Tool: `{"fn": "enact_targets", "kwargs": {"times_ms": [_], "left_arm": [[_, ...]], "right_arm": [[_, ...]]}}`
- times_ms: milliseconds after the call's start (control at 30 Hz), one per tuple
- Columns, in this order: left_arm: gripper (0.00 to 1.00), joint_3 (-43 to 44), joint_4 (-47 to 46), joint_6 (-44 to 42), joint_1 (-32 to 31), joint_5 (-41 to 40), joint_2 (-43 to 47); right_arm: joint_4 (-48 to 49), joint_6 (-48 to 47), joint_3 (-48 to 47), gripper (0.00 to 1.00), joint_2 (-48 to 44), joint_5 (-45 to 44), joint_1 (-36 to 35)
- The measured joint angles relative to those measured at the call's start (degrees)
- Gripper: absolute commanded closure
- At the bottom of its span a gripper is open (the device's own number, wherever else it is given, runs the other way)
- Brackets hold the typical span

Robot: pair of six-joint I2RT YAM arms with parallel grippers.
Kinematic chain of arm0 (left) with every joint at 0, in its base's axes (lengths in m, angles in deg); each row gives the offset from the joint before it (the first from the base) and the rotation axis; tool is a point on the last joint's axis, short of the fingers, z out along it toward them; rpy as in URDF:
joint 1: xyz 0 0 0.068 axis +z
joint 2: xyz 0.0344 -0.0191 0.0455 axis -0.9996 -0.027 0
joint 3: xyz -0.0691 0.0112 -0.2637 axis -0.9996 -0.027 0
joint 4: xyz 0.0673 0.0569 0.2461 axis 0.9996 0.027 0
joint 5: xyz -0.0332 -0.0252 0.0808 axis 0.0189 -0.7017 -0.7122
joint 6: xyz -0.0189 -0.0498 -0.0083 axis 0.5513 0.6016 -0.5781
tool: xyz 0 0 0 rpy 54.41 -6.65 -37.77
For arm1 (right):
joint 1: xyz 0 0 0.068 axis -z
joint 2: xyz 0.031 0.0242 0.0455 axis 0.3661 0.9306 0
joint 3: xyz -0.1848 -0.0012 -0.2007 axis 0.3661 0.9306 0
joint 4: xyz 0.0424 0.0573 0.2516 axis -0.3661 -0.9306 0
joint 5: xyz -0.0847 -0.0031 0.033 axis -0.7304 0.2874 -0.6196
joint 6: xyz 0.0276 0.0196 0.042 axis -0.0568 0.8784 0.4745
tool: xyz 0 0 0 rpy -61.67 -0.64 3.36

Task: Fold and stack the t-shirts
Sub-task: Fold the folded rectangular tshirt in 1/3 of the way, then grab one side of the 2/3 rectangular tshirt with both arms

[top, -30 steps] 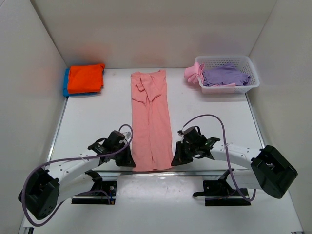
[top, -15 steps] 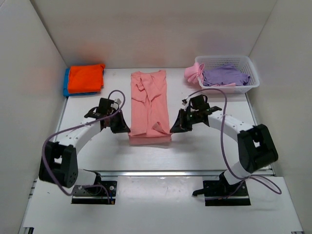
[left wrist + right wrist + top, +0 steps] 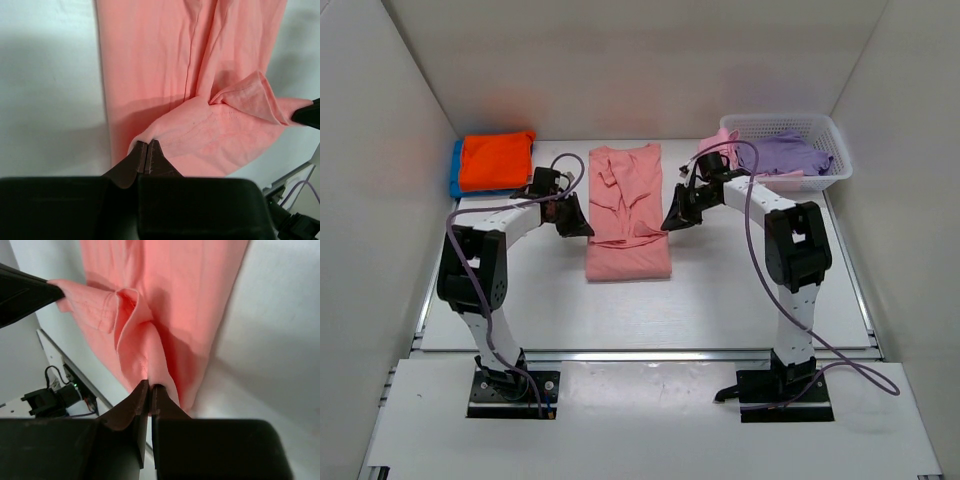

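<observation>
Confirm left pincer (image 3: 148, 150) pinched fully shut and right pincer (image 3: 150, 387) nearly shut on the lifted hem corners of the salmon-pink t-shirt (image 3: 628, 215), at its left and right edges respectively. Note its position mid-tabletop (image 3: 740, 290), long axis running away from the arms, collar farthest. Expect hem travel along that axis toward the collar, both arms equally near.

White table (image 3: 740, 290). Directly on it: salmon-pink t-shirt (image 3: 628, 255) centre, blue t-shirt (image 3: 454, 172) far-left under orange t-shirt (image 3: 495, 160), white basket (image 3: 790, 183) far-right.
</observation>
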Motion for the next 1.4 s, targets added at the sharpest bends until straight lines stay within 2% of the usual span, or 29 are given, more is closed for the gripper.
{"fn": "enact_targets", "kwargs": {"times_ms": [200, 467, 500, 533, 567, 633, 733, 867, 967, 1067, 1133, 1167, 1233, 1267, 1300, 1400], "left_arm": [[1.00, 3.41, -1.27, 0.72, 1.38, 0.35, -1.75], [1.00, 7.63, -3.76, 1.57, 2.14, 0.72, -5.29], [0.90, 8.31, -3.85, 1.73, 2.27, 0.74, -6.32], [0.76, 8.92, -4.02, 1.84, 2.40, 0.79, -7.32], [0.73, 9.46, -4.39, 2.16, 2.56, 0.94, -8.39], [0.75, 9.81, -6.03, 3.65, 3.13, 1.40, -10.10], [0.72, 9.81, -9.90, 7.26, 4.74, 2.97, -11.78], [0.70, 9.79, -15.85, 11.72, 6.95, 3.56, -11.89], [0.64, 9.73, -17.97, 12.90, 7.96, 3.23, -11.21], [0.65, 6.84, -19.54, 13.22, 7.98, 3.34, -8.94], [0.64, 2.21, -20.00, 13.00, 7.87, 3.58, -6.03], [0.63, -0.50, -20.33, 12.76, 7.69, 3.52, -4.42], [0.64, -7.06, -19.87, 12.11, 7.23, 3.19, -0.26], [0.64, -10.36, -19.93, 11.78, 6.75, 2.80, 1.81], [0.65, -13.40, -20.04, 11.52, 6.05, 2.40, 3.67], [0.67, -20.24, -20.24, 11.34, 3.21, 1.73, 7.21]], "right_arm": [[-5.73, -3.65, -10.75, 1.00, 7.19, -0.48, 1.11], [-9.66, -6.05, -19.30, 1.00, 12.26, -0.24, 2.01], [-10.14, -6.29, -20.59, 0.96, 13.07, -0.13, 2.03], [-10.62, -6.45, -22.16, 0.91, 14.01, -0.07, 2.05], [-10.93, -6.56, -23.82, 0.79, 14.99, 0.04, 2.12], [-11.10, -6.64, -26.77, 0.70, 16.72, 0.24, 2.10], [-10.93, -6.49, -29.73, 0.49, 17.77, -0.81, 2.10], [-8.63, -6.27, -31.67, 0.46, 17.07, -5.75, 2.05], [-5.97, -5.84, -29.38, 0.45, 14.12, -9.57, 2.10], [-3.21, -5.44, -22.36, 0.50, 8.68, -11.37, 2.25], [-0.48, -5.33, -14.29, 0.61, 3.61, -11.91, 2.32], [0.39, -5.27, -10.54, 0.68, 1.27, -12.09, 2.32], [4.22, -4.46, -0.20, 0.90, -4.50, -12.11, 2.32], [5.33, -3.98, 4.70, 0.96, -7.28, -11.78, 2.32], [7.04, -3.65, 8.98, 1.00, -9.46, -11.45, 2.32], [12.66, -1.60, 20.17, 1.00, -14.01, -8.46, 2.32]]}}
